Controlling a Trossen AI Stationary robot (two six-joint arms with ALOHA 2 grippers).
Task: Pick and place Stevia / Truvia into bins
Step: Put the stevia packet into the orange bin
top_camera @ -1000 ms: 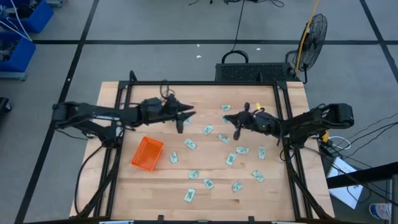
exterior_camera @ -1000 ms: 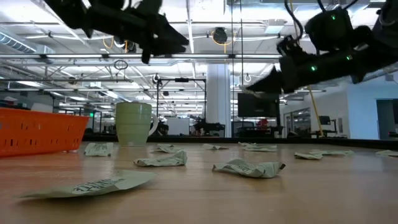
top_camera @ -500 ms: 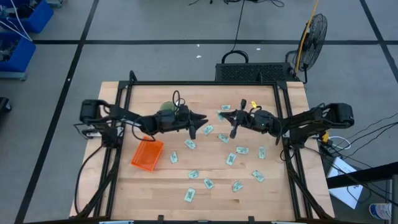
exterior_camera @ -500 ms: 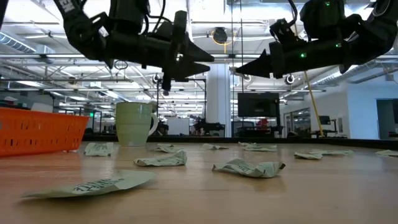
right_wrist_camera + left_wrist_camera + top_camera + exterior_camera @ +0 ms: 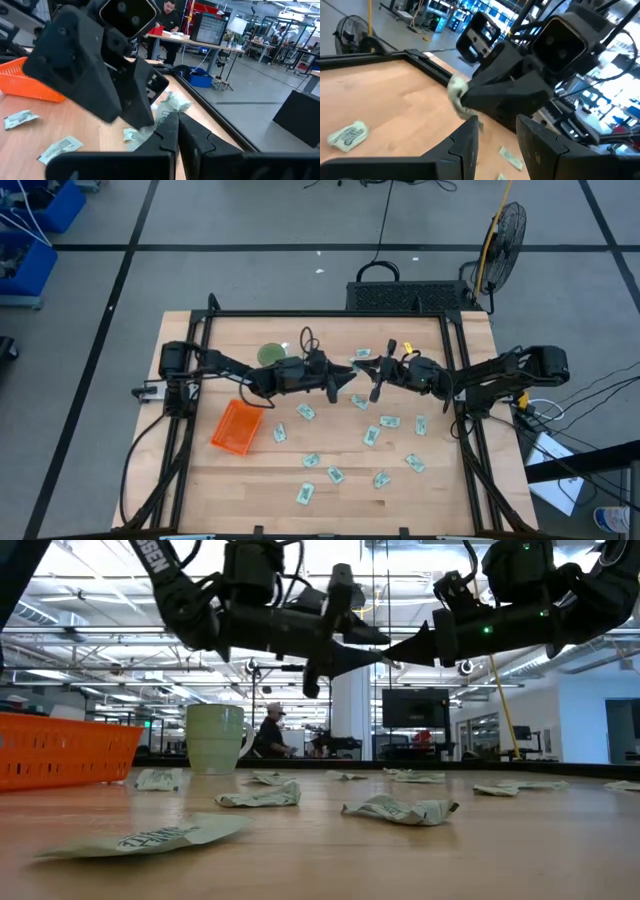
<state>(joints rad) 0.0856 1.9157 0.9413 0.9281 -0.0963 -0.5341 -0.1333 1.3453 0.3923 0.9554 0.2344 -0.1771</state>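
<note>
High view: right gripper (image 5: 366, 367) is pinching one Stevia packet (image 5: 172, 106) above mid-table; left gripper (image 5: 345, 376), fingers parted, is meeting it tip to tip, with the orange bin (image 5: 237, 427) lying leftward, nearer the left arm.

From my station I count about thirteen packets (image 5: 306, 412) lying on the table (image 5: 200, 480); the arms may hide others. One more sits crumpled at the tip of the right gripper (image 5: 362, 367). There is one orange bin (image 5: 237, 428) and one green cup (image 5: 271, 354). Two arms reach over the one table, so two grippers: the right one and the left gripper (image 5: 350, 375). One fan (image 5: 503, 235) stands on the floor. The low camera shows me one person (image 5: 270, 730) in the room behind.
</note>
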